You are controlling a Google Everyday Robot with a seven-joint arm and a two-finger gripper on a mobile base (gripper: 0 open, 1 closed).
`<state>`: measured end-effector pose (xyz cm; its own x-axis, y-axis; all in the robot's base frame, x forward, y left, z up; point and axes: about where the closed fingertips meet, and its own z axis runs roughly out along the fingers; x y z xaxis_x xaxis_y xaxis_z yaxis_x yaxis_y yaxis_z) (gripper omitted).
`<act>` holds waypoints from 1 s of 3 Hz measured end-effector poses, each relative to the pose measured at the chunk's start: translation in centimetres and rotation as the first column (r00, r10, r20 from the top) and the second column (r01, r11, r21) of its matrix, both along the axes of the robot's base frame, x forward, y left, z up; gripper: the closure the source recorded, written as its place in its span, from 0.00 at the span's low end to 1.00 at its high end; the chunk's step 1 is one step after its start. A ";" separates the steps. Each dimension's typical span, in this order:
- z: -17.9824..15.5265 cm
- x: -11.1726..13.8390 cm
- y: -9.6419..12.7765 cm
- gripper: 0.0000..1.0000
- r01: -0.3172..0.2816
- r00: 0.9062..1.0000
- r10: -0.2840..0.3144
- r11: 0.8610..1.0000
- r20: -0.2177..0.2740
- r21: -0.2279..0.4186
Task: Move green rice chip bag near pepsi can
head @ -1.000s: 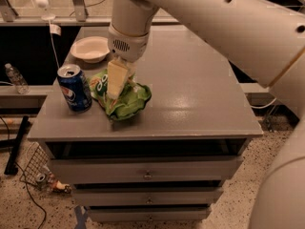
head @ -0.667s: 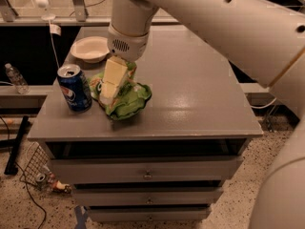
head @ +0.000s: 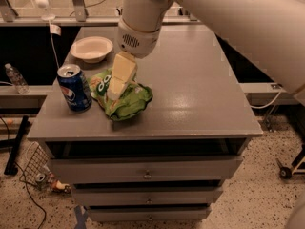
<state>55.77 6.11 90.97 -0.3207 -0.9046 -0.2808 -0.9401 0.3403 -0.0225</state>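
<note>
Gripper (head: 113,95) points down and slightly toward the can (head: 75,87), with its tip on top of the bag (head: 135,100). Open, closed or clamped on the bag: cannot tell, since it shows only as one pale wedge seen from the side. The white arm (head: 143,18) comes in from the upper right, and its round wrist housing sits above the gripper.

The bag is green and crumpled and lies flat on the worktop (head: 190,89), just right of the can. Its left edge is very near the can, but contact cannot be confirmed. White lettering shows on the part of the bag nearest the can.

The can stands upright near the front left edge of the worktop, blue with the Pepsi logo facing front and a silver top.

A white bowl (head: 91,48) is behind the can, further back on the worktop and apart from it. Right of the can, beyond the bag, there is only bare grey worktop.

Below the can, the cabinet has drawers (head: 145,168) with small knobs. A clear bottle (head: 16,78) stands left of the can, off the worktop, on a lower ledge.
</note>
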 end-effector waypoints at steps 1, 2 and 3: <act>3.4 -0.2 -3.4 0.00 0.081 0.993 -0.082 0.997 0.080 0.017; 5.4 0.7 -8.5 0.00 0.177 0.977 -0.182 0.983 0.114 0.057; 5.6 1.7 -15.6 0.00 0.314 0.941 -0.325 0.942 0.098 0.115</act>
<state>57.44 -9.53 96.54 -0.5490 -0.7264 -0.4134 -0.7746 0.6280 -0.0749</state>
